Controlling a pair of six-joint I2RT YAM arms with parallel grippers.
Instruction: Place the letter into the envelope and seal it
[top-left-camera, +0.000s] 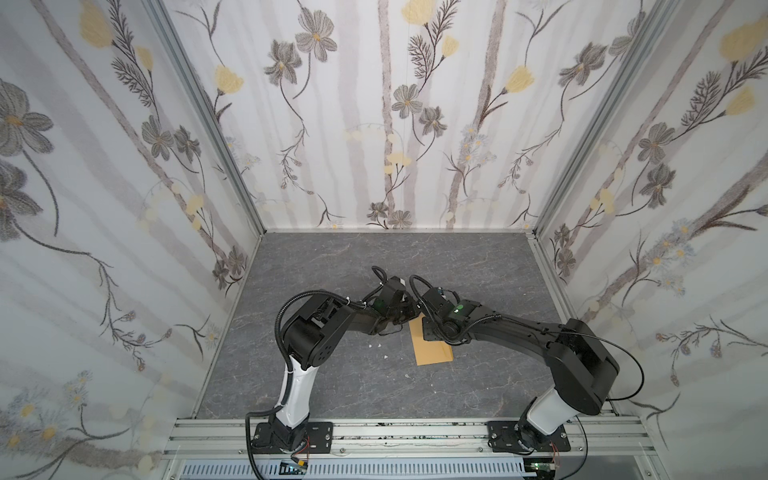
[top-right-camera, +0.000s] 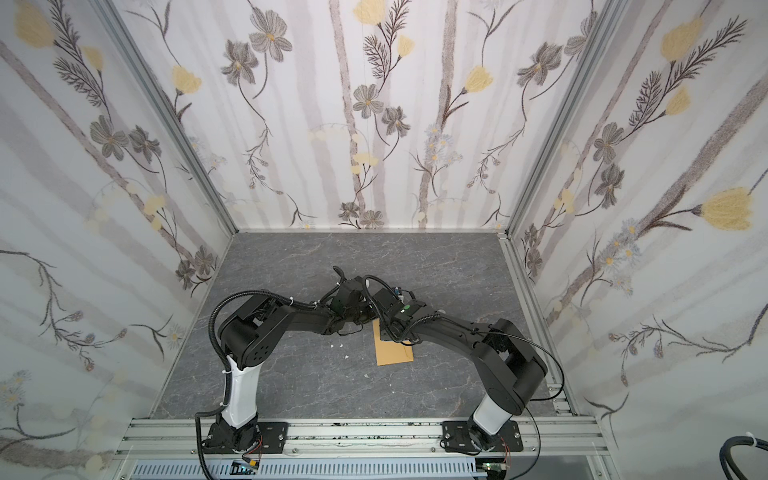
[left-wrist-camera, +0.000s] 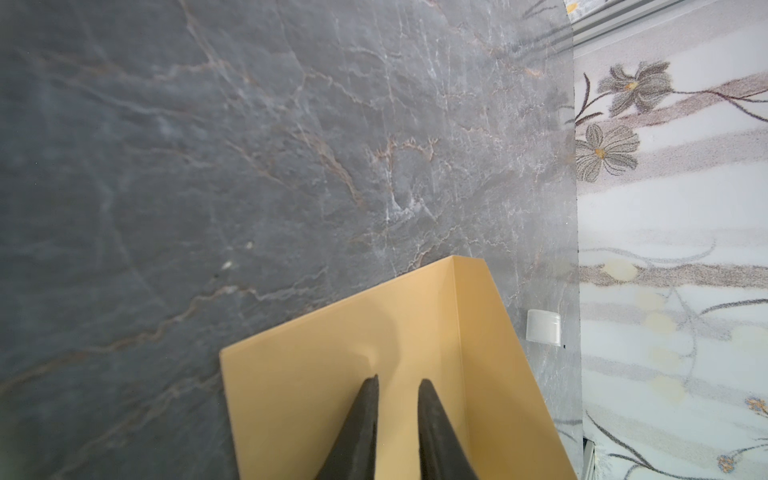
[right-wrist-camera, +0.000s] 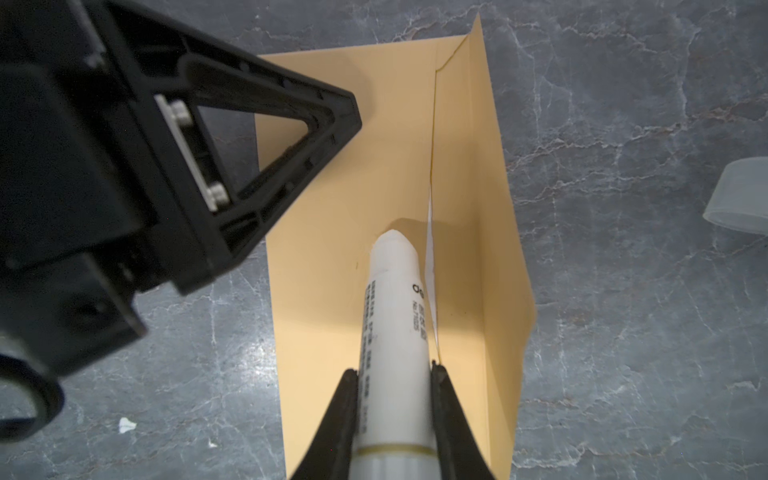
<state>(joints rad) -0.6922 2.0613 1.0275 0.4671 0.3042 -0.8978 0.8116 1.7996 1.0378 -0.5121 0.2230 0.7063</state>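
Looking at this, the left gripper (left-wrist-camera: 398, 380) is basically a paperweight. Its jaws are a narrow gap apart with nothing between them, and the tips seem to rest on the envelope (right-wrist-camera: 386, 124), I'd guess to pin it to the table (right-wrist-camera: 623, 291). The right gripper (right-wrist-camera: 395, 368) is clamped on a white glue stick (right-wrist-camera: 395, 316), whose tip is down on the envelope beside the raised flap (right-wrist-camera: 478, 208). A white sliver of the letter (right-wrist-camera: 430, 257) shows at the mouth, so it looks tucked inside.

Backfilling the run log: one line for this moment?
left gripper: slightly open, tips at envelope | right gripper: shut on glue stick, tip by flap fold | cap: off, on table
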